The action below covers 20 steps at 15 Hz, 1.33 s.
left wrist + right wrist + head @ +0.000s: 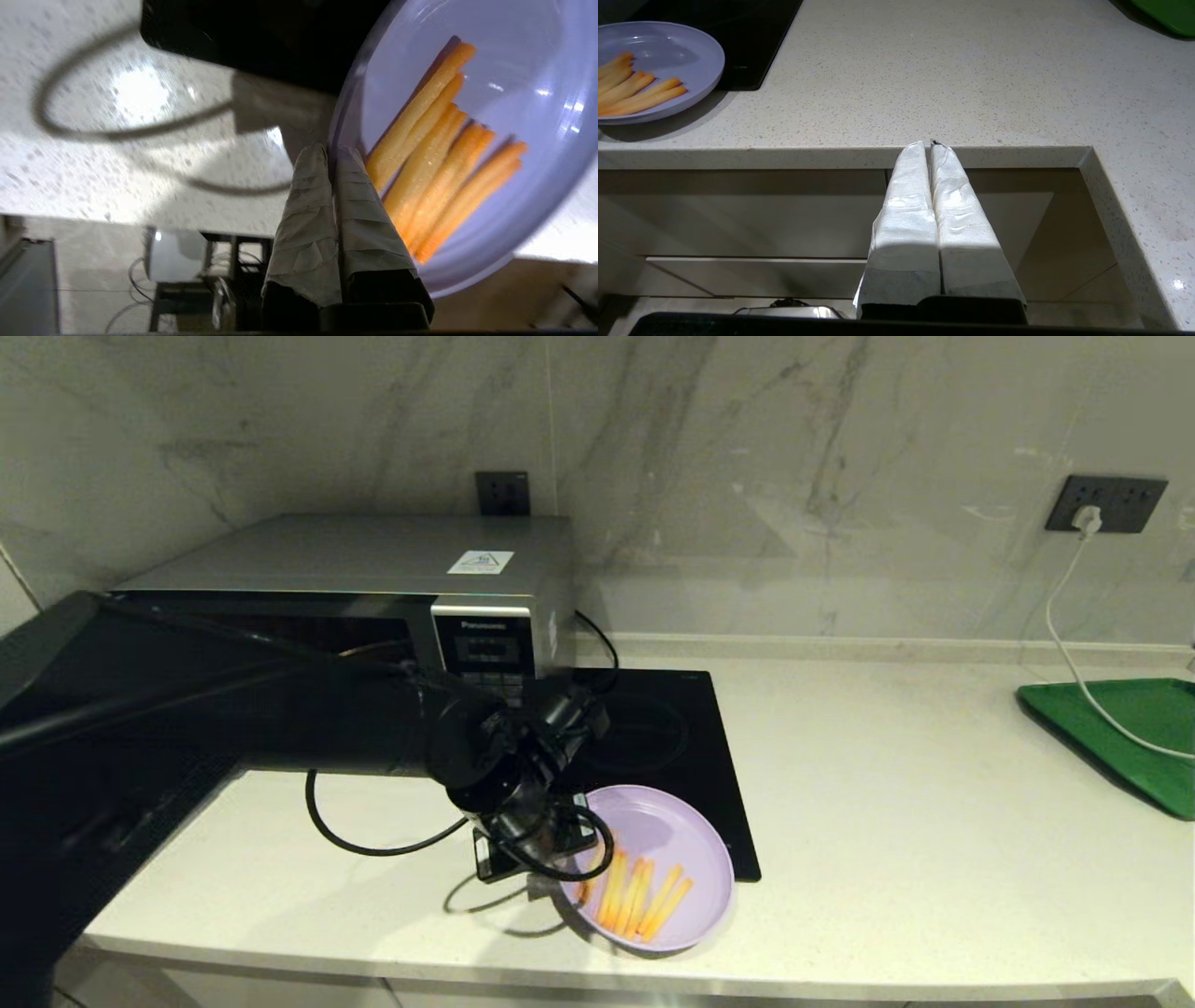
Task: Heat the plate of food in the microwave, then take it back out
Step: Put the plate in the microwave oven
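The lilac plate of food (672,831) sits at the counter's front, partly over the hob's front corner, with several orange fries (639,896) on it. My left gripper (569,887) is shut on the plate's left rim; in the left wrist view the rim passes between the taped fingertips (322,158), next to the fries (434,154). A shadow under the plate (668,51) suggests it is slightly raised. The silver microwave (373,555) stands at the back left, its dark door swung open leftward. My right gripper (930,143) hangs shut and empty above the level of the counter.
A black induction hob (672,737) lies right of the microwave. A green tray (1120,737) sits at the far right, with a white cable (1064,644) running to a wall socket (1106,504). My left arm's black cable loops over the counter.
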Available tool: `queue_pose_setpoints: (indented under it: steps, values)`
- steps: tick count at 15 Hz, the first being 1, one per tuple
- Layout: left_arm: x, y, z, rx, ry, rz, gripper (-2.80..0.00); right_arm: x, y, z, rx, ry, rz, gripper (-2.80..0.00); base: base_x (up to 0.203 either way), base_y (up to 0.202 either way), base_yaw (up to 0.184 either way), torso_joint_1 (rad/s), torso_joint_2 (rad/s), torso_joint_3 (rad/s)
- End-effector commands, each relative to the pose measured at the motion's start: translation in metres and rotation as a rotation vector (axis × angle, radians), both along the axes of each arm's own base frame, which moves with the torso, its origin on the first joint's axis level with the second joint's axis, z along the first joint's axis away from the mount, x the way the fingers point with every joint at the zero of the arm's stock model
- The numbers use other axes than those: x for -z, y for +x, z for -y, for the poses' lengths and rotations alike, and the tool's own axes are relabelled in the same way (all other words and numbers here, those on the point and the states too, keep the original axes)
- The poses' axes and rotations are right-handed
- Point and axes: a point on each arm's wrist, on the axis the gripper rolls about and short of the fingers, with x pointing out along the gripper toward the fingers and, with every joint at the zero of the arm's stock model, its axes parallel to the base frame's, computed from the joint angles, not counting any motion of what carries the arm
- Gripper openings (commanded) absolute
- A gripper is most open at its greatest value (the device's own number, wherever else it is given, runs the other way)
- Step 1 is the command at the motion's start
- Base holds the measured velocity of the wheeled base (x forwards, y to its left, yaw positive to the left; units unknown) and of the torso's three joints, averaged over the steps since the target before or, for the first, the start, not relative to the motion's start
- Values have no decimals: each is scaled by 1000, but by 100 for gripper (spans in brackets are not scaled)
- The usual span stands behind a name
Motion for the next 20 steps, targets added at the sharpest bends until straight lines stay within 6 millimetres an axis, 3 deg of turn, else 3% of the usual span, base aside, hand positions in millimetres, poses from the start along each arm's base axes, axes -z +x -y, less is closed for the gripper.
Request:
queue_pose_setpoints:
  steps: [1, 5, 11, 15, 20]
  values:
    - [-15, -5, -17, 0, -81, -29, -280, 0, 0, 0, -1, 1, -1, -280, 0, 0, 0, 0, 0, 0]
    - [-12, -3, -45, -31, -151, -45, -280, 0, 0, 0, 1, 1, -1, -280, 0, 0, 0, 0, 0, 0]
    - [-13, -19, -85, -50, -255, 16, -280, 0, 0, 0, -1, 1, -1, -280, 0, 0, 0, 0, 0, 0]
    - [-27, -49, -125, -79, -284, 38, -280, 0, 0, 0, -1, 1, -1, -280, 0, 0, 0, 0, 0, 0]
    - [-24, -88, -178, -198, -272, 53, -280, 0, 0, 0, -1, 1, -1, -280, 0, 0, 0, 0, 0, 0]
